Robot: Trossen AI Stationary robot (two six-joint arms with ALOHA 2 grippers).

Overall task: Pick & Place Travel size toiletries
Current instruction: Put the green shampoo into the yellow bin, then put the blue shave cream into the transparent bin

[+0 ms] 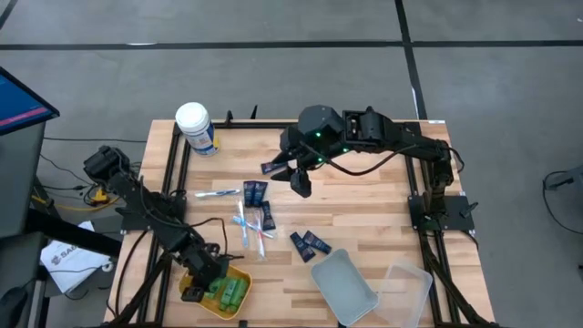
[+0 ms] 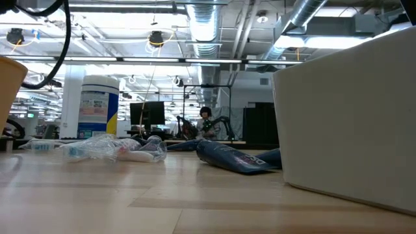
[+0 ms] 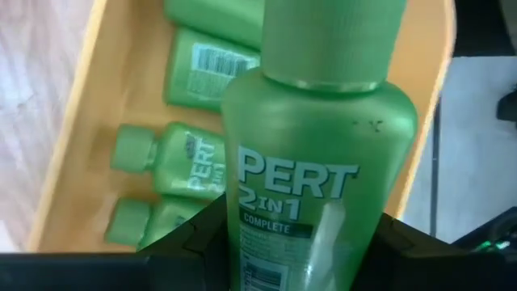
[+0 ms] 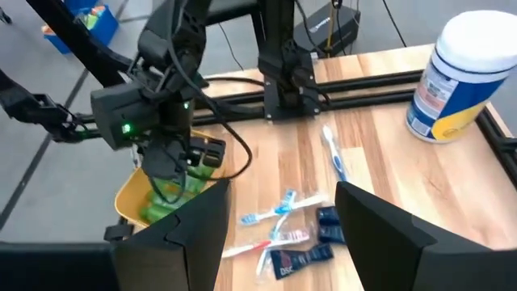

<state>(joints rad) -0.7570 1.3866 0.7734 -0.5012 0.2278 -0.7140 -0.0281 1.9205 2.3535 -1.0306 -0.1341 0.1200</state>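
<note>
My left gripper (image 1: 211,278) is at the table's near left, over a yellow tray (image 1: 242,277), and is shut on a small green bottle (image 3: 315,162). Several more green bottles (image 3: 174,158) lie inside the tray. My right gripper (image 1: 301,182) hangs open high over the table's middle with nothing between its fingers (image 4: 198,222). Below it, wrapped toothbrushes (image 1: 248,224) and dark navy tubes (image 1: 256,191) lie flat on the wood. More tubes (image 1: 311,243) lie toward the near edge, and one (image 1: 273,167) lies by the right gripper. My left gripper pinches the green bottle by its lower body (image 3: 283,242) between its two fingers. The bottle lies along the fingers, its cap end pointing away from the wrist. The fingers slant steeply down over the tray. Whether the bottle touches the tray or the bottles in it, I cannot tell.
A white-lidded canister (image 1: 194,128) stands at the far left. A grey-white plastic box (image 1: 344,287) and its lid (image 1: 410,282) lie at the near right. Black frame rails (image 1: 173,164) run along the table's left and right sides.
</note>
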